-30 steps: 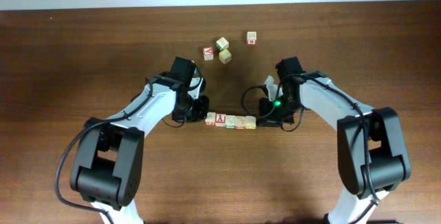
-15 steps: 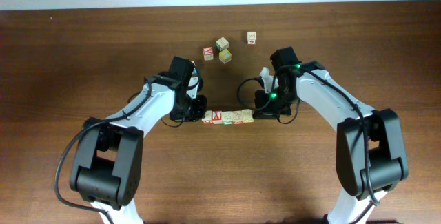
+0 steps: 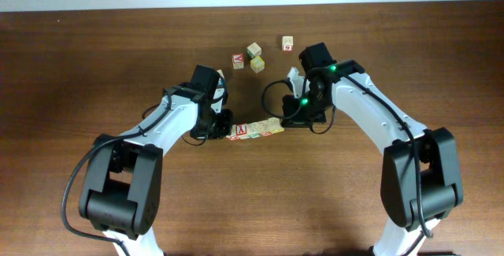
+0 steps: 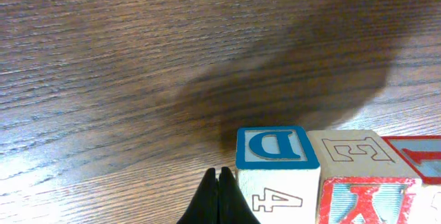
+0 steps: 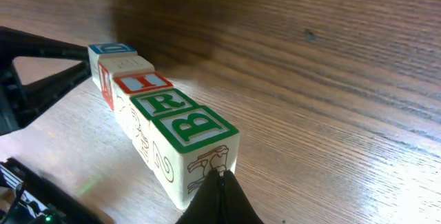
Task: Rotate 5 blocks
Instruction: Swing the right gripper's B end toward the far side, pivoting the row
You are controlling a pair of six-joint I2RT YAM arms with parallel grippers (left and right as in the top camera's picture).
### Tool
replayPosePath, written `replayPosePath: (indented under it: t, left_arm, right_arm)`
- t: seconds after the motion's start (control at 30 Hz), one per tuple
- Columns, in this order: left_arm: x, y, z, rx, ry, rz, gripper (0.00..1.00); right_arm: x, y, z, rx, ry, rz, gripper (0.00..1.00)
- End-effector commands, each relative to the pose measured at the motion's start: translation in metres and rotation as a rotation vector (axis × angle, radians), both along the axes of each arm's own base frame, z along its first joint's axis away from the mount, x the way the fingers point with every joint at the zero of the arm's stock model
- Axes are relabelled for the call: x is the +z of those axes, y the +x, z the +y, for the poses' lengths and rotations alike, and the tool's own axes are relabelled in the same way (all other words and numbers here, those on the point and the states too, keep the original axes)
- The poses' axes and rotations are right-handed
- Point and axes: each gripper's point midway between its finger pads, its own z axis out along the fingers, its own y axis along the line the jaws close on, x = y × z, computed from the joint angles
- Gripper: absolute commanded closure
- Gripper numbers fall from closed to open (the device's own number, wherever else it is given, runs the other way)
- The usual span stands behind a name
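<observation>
I see the row of blocks [image 3: 253,130] slanted, right end higher, between my closed left hand [image 4: 219,196] and closed right hand [image 5: 220,198].

Lab: wood table [image 3: 63,90], robot arms [image 3: 169,122]

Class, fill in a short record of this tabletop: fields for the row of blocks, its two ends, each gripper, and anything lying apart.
row: five blocks touching side by side, slanted, right end lifted off the table
left end: blue D block
right end: green B block
left gripper: shut, tips right beside the D block
right gripper: shut, tips at the B block's lower edge
apart: four loose blocks farther back
</observation>
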Motion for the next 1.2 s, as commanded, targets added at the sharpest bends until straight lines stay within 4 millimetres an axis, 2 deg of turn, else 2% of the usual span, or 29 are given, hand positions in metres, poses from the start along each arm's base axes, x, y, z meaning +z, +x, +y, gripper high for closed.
replayPosePath:
  t: [0.0, 0.23, 0.5, 1.17]
  left_arm:
    - [0.007, -0.011, -0.031, -0.052, -0.131, 0.032, 1.00]
    - [0.007, -0.011, -0.032, -0.052, -0.132, 0.032, 1.00]
    - [0.008, -0.011, -0.032, -0.052, -0.132, 0.032, 1.00]
    - [0.007, -0.011, -0.032, -0.052, -0.132, 0.032, 1.00]
  right_arm:
    - [0.023, -0.012, 0.041, 0.098, 0.111, -0.030, 0.96]
    - [0.027, -0.016, 0.052, 0.125, 0.117, -0.040, 0.96]
    - [0.041, -0.011, 0.062, 0.141, 0.130, -0.069, 0.96]
    - [0.045, -0.014, 0.071, 0.153, 0.142, -0.072, 0.96]
